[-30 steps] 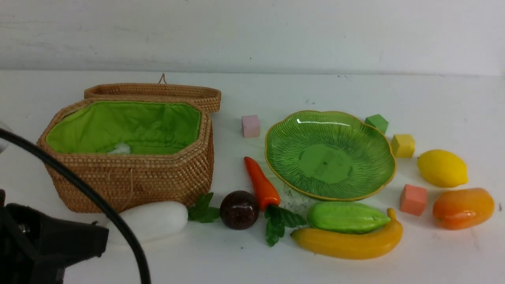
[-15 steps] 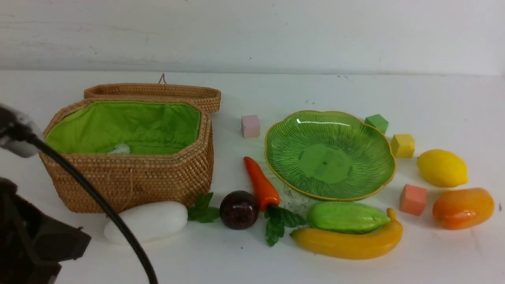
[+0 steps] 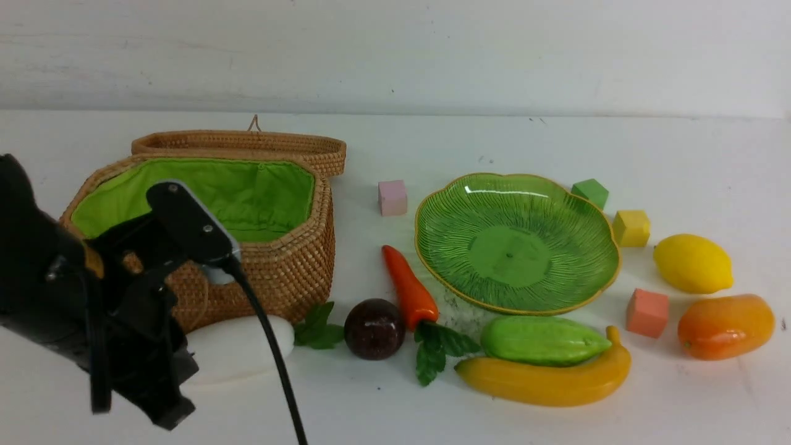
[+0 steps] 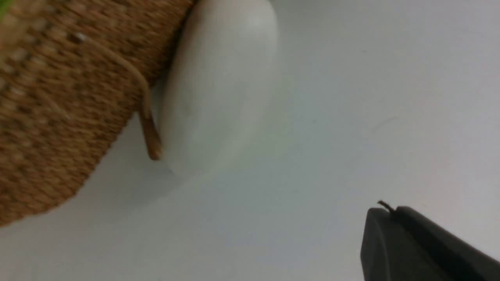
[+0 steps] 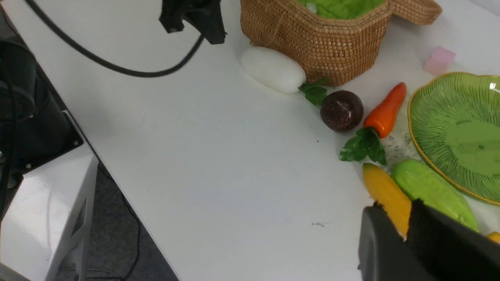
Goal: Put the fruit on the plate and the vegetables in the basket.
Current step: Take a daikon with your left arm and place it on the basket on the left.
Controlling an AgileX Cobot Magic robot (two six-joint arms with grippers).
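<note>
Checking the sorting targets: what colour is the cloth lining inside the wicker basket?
Bright green; the lining shows best in the front view.

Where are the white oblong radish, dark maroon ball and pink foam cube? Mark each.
White oblong radish (image 3: 238, 346), front view, exposed right half.
Dark maroon ball (image 3: 374, 329), front view, centre.
Pink foam cube (image 3: 393, 198), front view, front face.

Tan woven basket (image 3: 290, 272), green-lined — ribbed green plate (image 3: 556, 210), gold-rimmed — white radish (image 3: 235, 349), orange carrot (image 3: 408, 287).

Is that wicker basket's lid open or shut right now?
Open. The lid lies flipped back behind the basket, and the green lining inside shows from above.
</note>
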